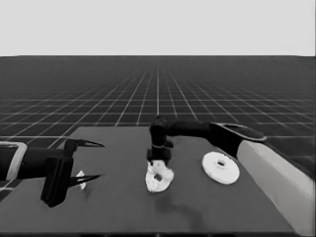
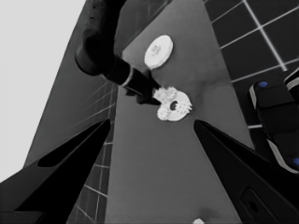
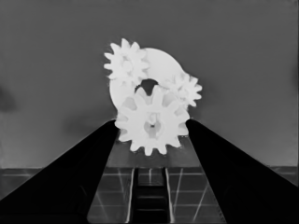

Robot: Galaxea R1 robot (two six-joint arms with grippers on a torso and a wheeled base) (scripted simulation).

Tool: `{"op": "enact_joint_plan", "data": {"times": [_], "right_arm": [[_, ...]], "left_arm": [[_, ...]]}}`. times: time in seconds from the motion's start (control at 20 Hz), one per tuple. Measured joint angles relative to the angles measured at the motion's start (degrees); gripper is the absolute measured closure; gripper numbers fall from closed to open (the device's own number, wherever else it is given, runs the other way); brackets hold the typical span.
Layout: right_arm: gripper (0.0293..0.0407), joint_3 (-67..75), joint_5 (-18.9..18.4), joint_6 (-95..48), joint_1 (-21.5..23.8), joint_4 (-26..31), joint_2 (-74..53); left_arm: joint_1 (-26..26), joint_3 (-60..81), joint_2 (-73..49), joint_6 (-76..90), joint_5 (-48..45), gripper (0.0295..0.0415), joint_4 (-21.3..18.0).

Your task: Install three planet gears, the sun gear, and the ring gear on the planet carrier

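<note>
At the table's [image 1: 123, 217] left end the left gripper [image 1: 89, 160] is waiting, its two pointed fingers spread apart and aiming toward the middle of the table. A thin white piece [image 1: 81, 179] is lying on the tabletop just by the lower finger, not gripped.

Near the middle of the table the smaller round part [image 1: 157, 180] is lying flat, its wide centre hole facing up. The right arm is reaching in from the right edge and bending down over it, so the right gripper [image 1: 159, 163] is pointing straight down at the part's far side. In the right wrist view that gripper's fingers [image 3: 84, 168] are pinching a toothed gear [image 3: 152, 122] from both sides — the gear is lying flat, its axis upright, partly over the smaller round part [image 3: 163, 60] and its hole. Two more gears are sitting flat on the part's face — one [image 3: 126, 63] on one side of the hole and one [image 3: 188, 88] on the other.

To the right, a little apart, the larger round part [image 1: 220, 167] is lying flat on the table with its small centre hole up, under the right arm's forearm.
</note>
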Motion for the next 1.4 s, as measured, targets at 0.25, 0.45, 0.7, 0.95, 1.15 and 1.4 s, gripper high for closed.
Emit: {"op": "enact_joint_plan", "data": {"times": [0.25, 0.45, 0.7, 0.95, 1.15, 1.4], "right_arm": [[0.039, -5.0, 1.8, -2.9, -5.7, -5.3, 1.8], [0.039, -6.1, 2.3, -3.5, -6.9, -6.4, 2.1], [0.0391, -6.3, 2.3, -3.0, -7.4, -6.6, 2.2], [0.0391, -6.2, 2.3, -0.3, -7.4, -6.6, 2.2], [0.0391, -6.2, 2.4, 2.1, -7.4, -6.6, 2.2], [0.0391, -6.2, 2.4, 5.1, -7.4, -6.6, 2.2]], "left_arm": [[0.0, 0.0, 0.0, 0.0, 0.0, 0.0326, 0.0], [0.0, 0.0, 0.0, 0.0, 0.0, 0.0326, 0.0], [0.0, 0.0, 0.0, 0.0, 0.0, 0.0326, 0.0], [0.0, 0.0, 0.0, 0.0, 0.0, 0.0326, 0.0], [0.0, 0.0, 0.0, 0.0, 0.0, 0.0326, 0.0], [0.0, 0.0, 0.0, 0.0, 0.0, 0.0326, 0.0]]}}
